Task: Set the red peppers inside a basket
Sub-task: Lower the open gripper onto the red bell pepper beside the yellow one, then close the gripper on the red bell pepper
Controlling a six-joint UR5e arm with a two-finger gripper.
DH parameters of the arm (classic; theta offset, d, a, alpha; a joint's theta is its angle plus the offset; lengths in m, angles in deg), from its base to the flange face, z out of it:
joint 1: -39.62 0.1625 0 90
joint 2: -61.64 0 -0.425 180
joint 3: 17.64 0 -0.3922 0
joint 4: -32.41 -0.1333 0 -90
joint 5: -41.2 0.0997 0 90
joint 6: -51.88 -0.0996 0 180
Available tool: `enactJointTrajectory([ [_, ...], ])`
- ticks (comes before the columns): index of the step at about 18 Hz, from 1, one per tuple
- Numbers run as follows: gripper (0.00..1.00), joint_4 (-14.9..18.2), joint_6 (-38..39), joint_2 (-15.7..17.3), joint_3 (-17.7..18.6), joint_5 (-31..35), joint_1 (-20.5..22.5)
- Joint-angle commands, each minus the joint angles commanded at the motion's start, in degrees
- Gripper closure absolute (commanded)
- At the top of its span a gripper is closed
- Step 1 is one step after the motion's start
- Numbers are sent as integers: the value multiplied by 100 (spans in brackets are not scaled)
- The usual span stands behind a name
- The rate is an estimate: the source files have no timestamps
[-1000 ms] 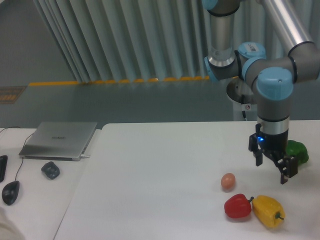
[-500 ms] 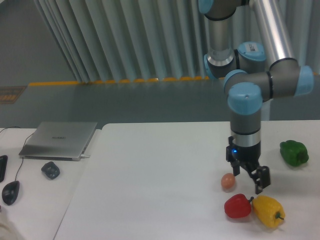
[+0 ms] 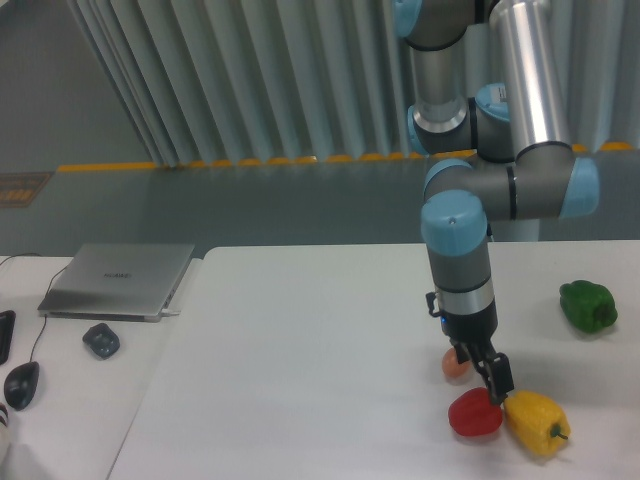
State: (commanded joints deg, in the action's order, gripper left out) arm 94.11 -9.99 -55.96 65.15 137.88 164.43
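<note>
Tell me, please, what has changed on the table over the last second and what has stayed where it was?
The arm swung from near the green pepper leftward in the picture and down, so its claw now hangs just above the red pepper, beside the egg. It has taken hold of nothing. Both of those peppers, the yellow pepper, egg, laptop and mouse kept their places.

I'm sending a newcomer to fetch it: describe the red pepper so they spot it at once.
Go to the white table's near right corner, below the pincer. The glossy red bell pepper sits touching a yellow bell pepper, a small orange egg-shaped ball just behind. It's the only red item.
</note>
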Motion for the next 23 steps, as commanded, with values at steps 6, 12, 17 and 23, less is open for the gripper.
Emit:
enactJointTrajectory([
  [6,0,-141,-35,-176,44,148,-17],
  [12,0,-141,-44,-343,9,387,-158],
  [17,0,-167,-44,-396,9,387,-158],
  [23,0,-316,-53,-528,9,518,-211],
])
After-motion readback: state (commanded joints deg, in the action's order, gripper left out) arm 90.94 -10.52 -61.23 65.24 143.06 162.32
